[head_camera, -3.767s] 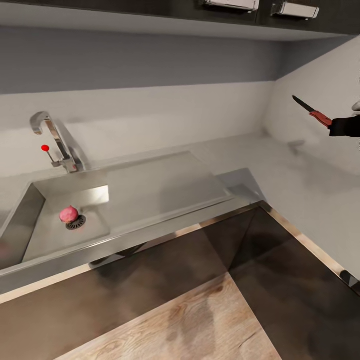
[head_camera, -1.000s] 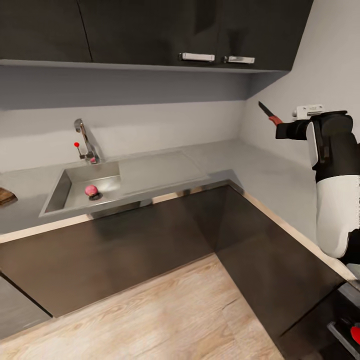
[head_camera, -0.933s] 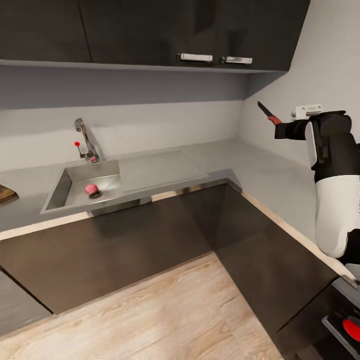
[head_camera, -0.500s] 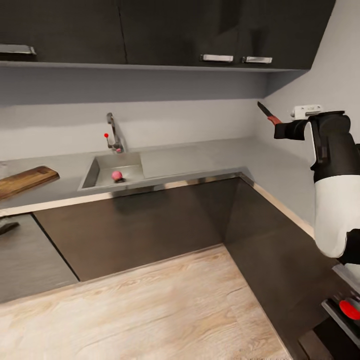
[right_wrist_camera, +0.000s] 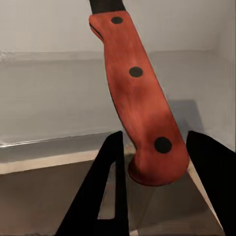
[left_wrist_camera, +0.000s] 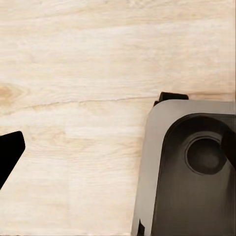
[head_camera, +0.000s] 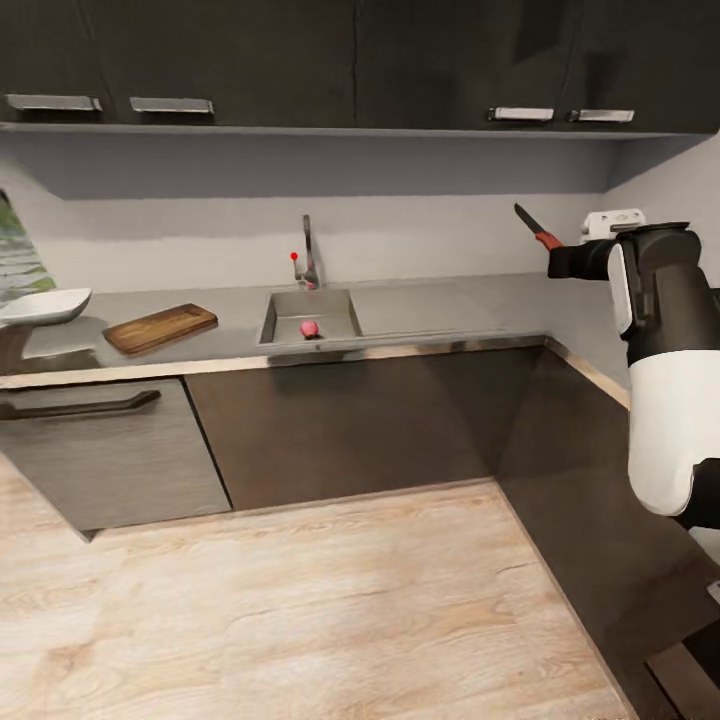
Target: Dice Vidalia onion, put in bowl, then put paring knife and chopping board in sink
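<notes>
Right gripper clamped on the red handle of the small paring knife, short dark blade pointing up and away, held in the air above the right leg of the long grey brushed-steel countertop. Right wrist view: red three-rivet handle sits between the two black fingers, butt end down by the fingertips. Left gripper: two black fingertips show, one at each side edge of the frame, over pale wood floor and a grey-and-black part of the robot's base; its jaws are wide apart.

Small round pinkish-red Vidalia onion lies in the rectangular stainless-steel sink, at the drain, near the basin's front wall. Tall chrome tap with red knob stands at the back edge of the basin. Rectangular brown wooden chopping board lies flat on the countertop left of the sink, angled, apart from the basin. Shallow white squarish bowl is at the far left end, past the board. Dark cabinets below with bar handles, dark wall cupboards above.
</notes>
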Motion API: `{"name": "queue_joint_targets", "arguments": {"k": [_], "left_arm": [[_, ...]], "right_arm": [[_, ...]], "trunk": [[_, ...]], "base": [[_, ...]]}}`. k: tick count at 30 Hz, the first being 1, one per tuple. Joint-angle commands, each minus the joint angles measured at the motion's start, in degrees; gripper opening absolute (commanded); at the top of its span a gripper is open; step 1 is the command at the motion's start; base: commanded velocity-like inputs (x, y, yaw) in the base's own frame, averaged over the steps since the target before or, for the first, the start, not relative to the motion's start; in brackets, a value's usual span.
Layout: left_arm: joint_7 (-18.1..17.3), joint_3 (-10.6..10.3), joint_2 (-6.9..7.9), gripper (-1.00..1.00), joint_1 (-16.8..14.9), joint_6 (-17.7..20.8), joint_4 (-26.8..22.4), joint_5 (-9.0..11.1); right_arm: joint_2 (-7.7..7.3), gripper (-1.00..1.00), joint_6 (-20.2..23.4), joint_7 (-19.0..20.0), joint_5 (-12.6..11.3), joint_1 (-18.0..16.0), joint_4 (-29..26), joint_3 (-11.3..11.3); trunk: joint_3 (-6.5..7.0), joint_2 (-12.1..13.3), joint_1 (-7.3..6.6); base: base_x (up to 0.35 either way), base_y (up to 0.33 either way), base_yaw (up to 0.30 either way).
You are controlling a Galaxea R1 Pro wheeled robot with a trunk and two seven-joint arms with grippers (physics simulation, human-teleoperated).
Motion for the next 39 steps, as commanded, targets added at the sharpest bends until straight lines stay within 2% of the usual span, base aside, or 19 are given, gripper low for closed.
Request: {"name": "queue_joint_targets", "arguments": {"k": [1, 8, 11, 16, 20, 22, 24, 31, 34, 36, 37, 39], "left_arm": [[0.02, 0.03, -0.02, 1.0, 0.01, -0.08, -0.06, 0.12], [0.09, 0.05, -0.06, 1.0, 0.01, -0.08, -0.08, 0.12], [0.09, 0.1, -0.06, 1.0, 0.01, -0.08, -0.1, 0.12], [0.1, 0.16, -0.06, 1.0, 0.01, -0.08, -0.07, 0.12], [0.1, 0.28, -0.06, 1.0, 0.01, -0.08, -0.06, 0.12], [0.1, 0.29, -0.06, 1.0, 0.01, -0.08, -0.06, 0.12], [0.1, 0.29, -0.06, 1.0, 0.01, -0.08, -0.06, 0.12], [0.1, 0.3, -0.06, 1.0, 0.01, -0.06, -0.06, 0.12], [0.1, 0.3, -0.02, 1.0, 0.01, -0.07, -0.06, 0.12], [0.1, 0.29, -0.01, 1.0, 0.01, -0.07, -0.06, 0.12], [0.1, 0.34, 0.01, 1.0, 0.01, -0.03, -0.06, 0.12], [0.1, 0.36, 0.02, 1.0, 0.01, -0.01, -0.06, 0.12]], "right_arm": [[0.02, -1.0, 0.22, 0.54, 0.61, -0.02, -0.07, -0.09], [0.08, -1.0, 0.14, 0.78, 0.52, 0.17, 0.01, -0.02], [0.12, -1.0, -0.27, 0.81, 0.52, 1.35, 0.02, -0.01], [0.17, -1.0, -4.32, 0.82, 0.52, 4.22, 0.02, 0.0], [0.12, -1.0, -8.22, 0.82, 0.54, 8.65, -0.02, 0.0], [0.04, -1.0, -14.55, 0.9, 0.53, 12.14, -0.06, -0.03], [0.01, -1.0, -16.57, 0.92, 0.51, 13.93, -0.07, -0.07], [0.01, -1.0, -18.98, 1.03, 0.39, 15.88, -0.07, -0.09], [0.0, -1.0, -20.27, 1.08, 0.39, 17.8, -0.07, -0.09], [0.0, -1.0, -22.99, 1.08, 0.41, 19.07, -0.05, -0.12], [0.0, -1.0, -26.35, 1.06, 0.43, 21.18, -0.01, -0.16], [-0.01, -1.0, -29.21, 1.08, 0.43, 24.25, 0.0, -0.19]], "trunk": [[-0.07, -0.03, -0.03], [-0.31, -0.03, -0.03], [-0.41, -0.03, -0.03], [-0.53, -0.03, -0.03], [-0.54, -0.03, -0.03], [-0.54, -0.03, -0.03], [-0.54, -0.03, -0.03], [-0.54, -0.03, -0.03], [-0.54, -0.03, -0.03], [-0.54, -0.03, -0.03], [-0.54, -0.03, -0.03], [-0.54, -0.03, -0.03]], "base": [[-0.332, 0.03, 0.278], [-0.339, 0.006, 0.278], [-0.341, 0.0, 0.278], [-0.341, 0.0, 0.278], [-0.341, 0.0, 0.24], [-0.341, 0.0, 0.11], [-0.341, 0.0, 0.035], [-0.295, 0.0, 0.007], [-0.045, 0.0, 0.0], [-0.017, 0.0, 0.0], [-0.005, 0.0, 0.0], [-0.003, 0.0, 0.0]]}}
